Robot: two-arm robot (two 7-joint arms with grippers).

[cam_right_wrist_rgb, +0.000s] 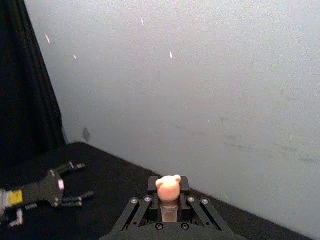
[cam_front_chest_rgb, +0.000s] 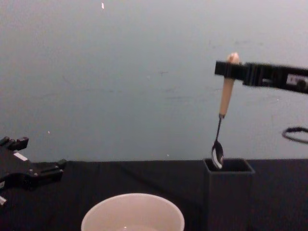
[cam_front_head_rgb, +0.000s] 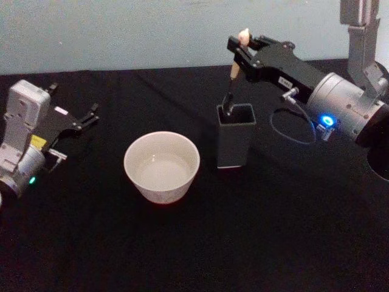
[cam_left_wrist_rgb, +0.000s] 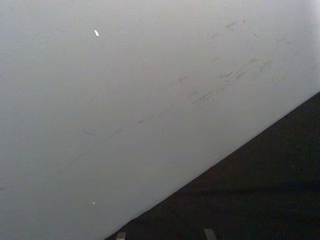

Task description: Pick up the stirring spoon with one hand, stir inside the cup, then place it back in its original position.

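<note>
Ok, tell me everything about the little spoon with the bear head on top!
The slim spoon has a cream-beige handle topped by a bear-shaped knob, a thin metal shaft and a small bowl. It hangs nearly upright, pinched near the top by the black right gripper, with its bowl at the mouth of the dark grey square holder box.

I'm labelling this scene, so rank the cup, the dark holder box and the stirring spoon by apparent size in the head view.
1. cup, clearly the widest.
2. holder box, narrower, similar height.
3. stirring spoon, by far the slimmest.
</note>
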